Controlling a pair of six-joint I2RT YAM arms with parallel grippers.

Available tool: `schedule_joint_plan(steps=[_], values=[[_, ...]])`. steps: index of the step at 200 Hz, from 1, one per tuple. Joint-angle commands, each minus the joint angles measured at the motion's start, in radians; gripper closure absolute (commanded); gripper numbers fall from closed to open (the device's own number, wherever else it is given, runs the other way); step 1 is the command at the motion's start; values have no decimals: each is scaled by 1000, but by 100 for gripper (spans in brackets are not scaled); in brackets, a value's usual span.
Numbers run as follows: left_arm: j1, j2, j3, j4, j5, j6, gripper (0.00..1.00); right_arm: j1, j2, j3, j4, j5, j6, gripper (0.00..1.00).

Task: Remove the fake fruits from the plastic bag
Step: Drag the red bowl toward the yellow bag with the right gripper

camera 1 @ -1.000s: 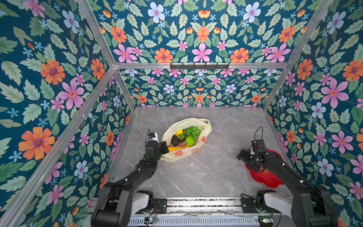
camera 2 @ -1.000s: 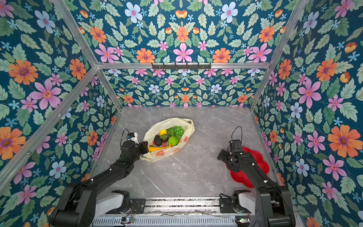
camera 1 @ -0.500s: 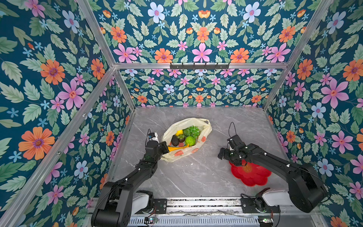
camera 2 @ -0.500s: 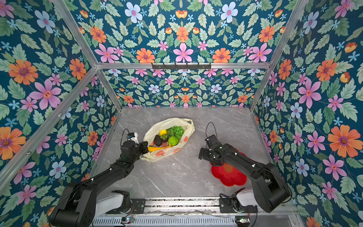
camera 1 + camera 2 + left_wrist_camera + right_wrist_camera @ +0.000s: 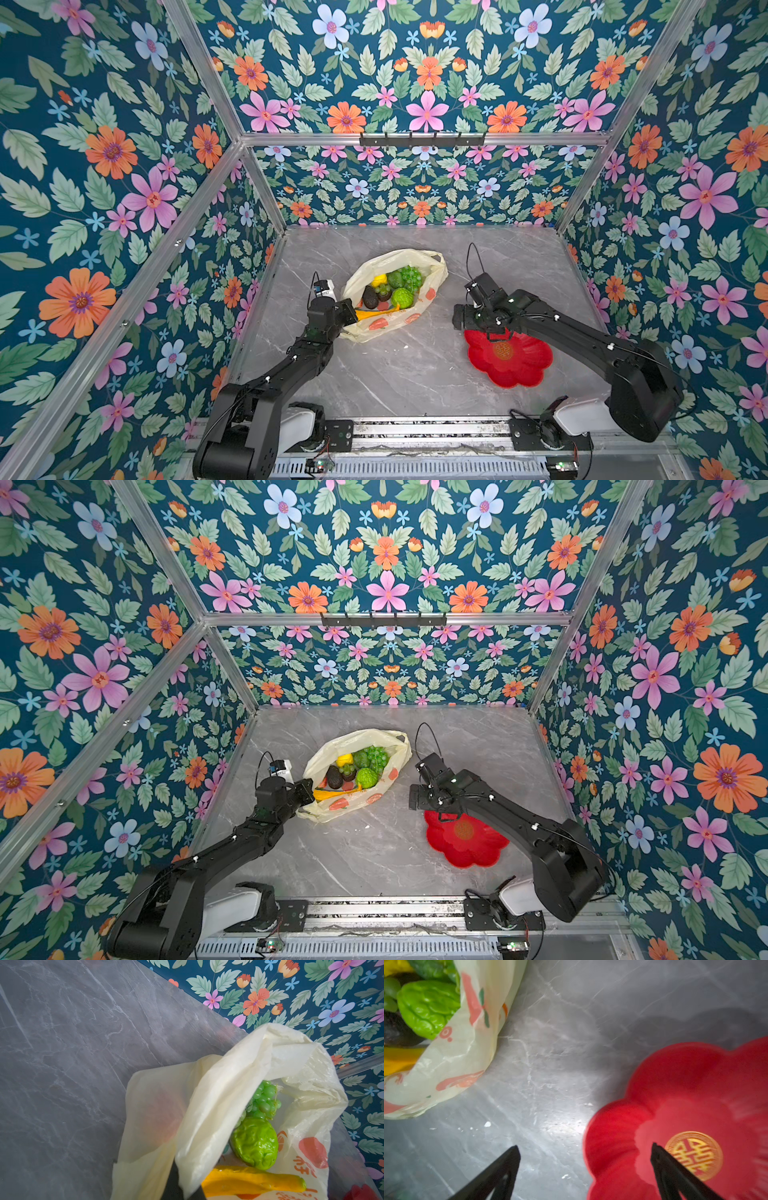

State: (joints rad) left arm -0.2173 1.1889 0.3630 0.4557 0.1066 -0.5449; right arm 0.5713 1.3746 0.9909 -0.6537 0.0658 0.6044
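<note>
In both top views the plastic bag (image 5: 438, 270) lies open on the tabletop (image 5: 415, 374), the fake fruits (image 5: 401, 297) inside.

The left wrist view shows the left fingers (image 5: 174, 1184) pressed together on the bag's rim, beside a banana (image 5: 249, 1182).

The right wrist view shows the right fingers (image 5: 500, 1172) spread and empty over the edge of the red flower-shaped plate (image 5: 695, 1084).

Reaching in could tug the thin film from that pinch, and the mouth would then drop over the fruits.

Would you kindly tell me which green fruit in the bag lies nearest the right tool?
The bumpy bright-green fruit beside the banana; the grape bunch and darker green fruit lie farther back.
</note>
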Motion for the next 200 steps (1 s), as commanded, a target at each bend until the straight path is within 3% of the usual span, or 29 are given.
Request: schedule_joint_plan(steps=[1,43,85,122,200], values=[[0,6,8,14,1,8,100,-79,-74,-22,-95,78,-53,1],[-1,2,5,12,-1,10,100,-381,-211,-102,-81,-25,-74,1],[0,3,7,12,2,10,100,-560,-225,-126,-70,-81,-101,1],[0,3,8,10,7,12,100,-748,-202,-196,32,-276,-86,1],[-1,15,13,10,16,14,100,-788,-88,-236,107,-363,-117,1]])
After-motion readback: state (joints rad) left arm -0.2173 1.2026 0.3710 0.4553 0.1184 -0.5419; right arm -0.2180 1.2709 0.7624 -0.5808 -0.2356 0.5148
